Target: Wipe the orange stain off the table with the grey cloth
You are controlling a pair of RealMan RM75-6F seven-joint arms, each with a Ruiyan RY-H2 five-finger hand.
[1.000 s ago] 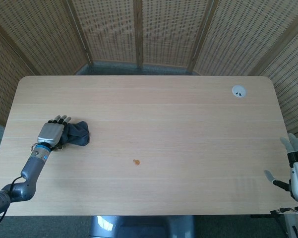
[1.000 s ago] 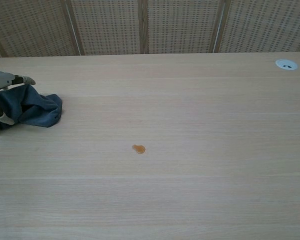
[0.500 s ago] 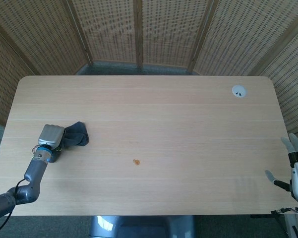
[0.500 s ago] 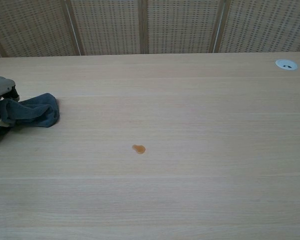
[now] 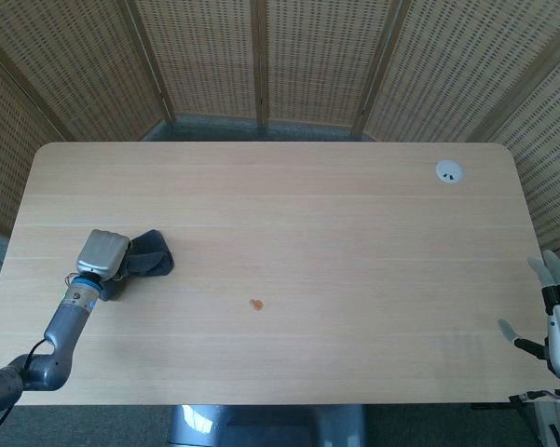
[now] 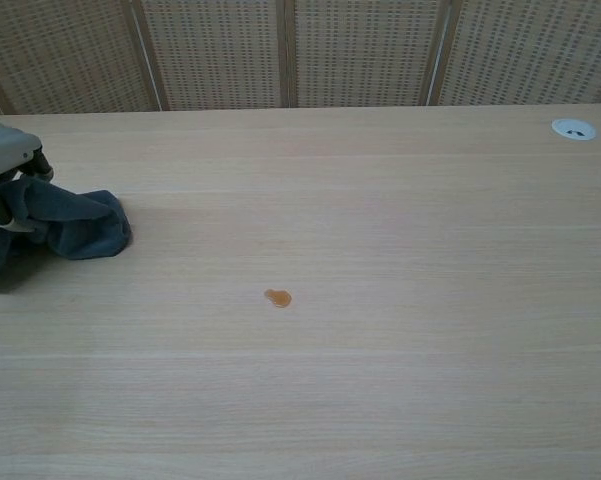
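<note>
The left hand (image 5: 103, 252) has closed on the grey cloth (image 5: 149, 256) and nudged it a little toward the orange stain (image 5: 256, 304) — still well apart on the table (image 5: 307, 214). Grasp secured, I'd say; wiping not begun. The right hand (image 5: 559, 321) idles, fingers apart.

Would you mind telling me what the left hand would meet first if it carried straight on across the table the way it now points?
Nothing solid, as far as I can judge: the left hand, gripping the grey cloth, points mostly forward. The orange stain lies to the right of that line, so it would likely pass it by.
</note>
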